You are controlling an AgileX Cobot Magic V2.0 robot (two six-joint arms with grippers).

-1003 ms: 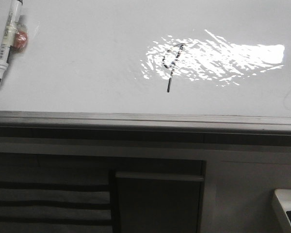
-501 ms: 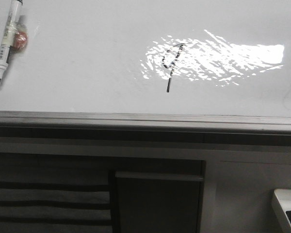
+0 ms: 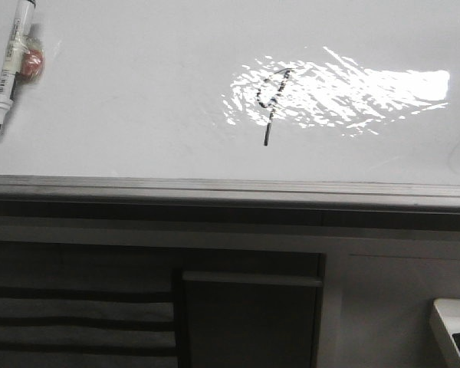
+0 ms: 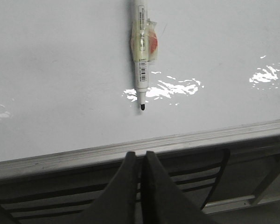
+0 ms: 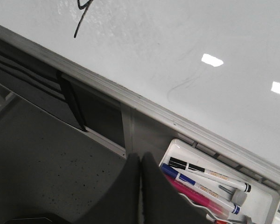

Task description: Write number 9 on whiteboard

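Front view: the whiteboard [image 3: 138, 84] carries the number 9 [image 3: 271, 103] — thin, black, slanted — just right of centre, near its grey front edge strip [image 3: 215, 186]. A marker pen [image 3: 9, 65] lies at the front-left corner, uncapped; its label is unreadable.

Left wrist view: the left gripper [image 4: 141, 161] is clenched on nothing, off the board's edge, the pen beyond it.

Right wrist view: the right gripper [image 5: 141, 163] is likewise clenched — beside a white tray [image 5: 266, 198] of coloured markers [image 5: 196, 183]; print illegible.

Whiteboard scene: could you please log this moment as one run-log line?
number 9: written on whiteboard | black marker: uncapped, lying on board | left claw: shut, empty | right claw: shut, empty
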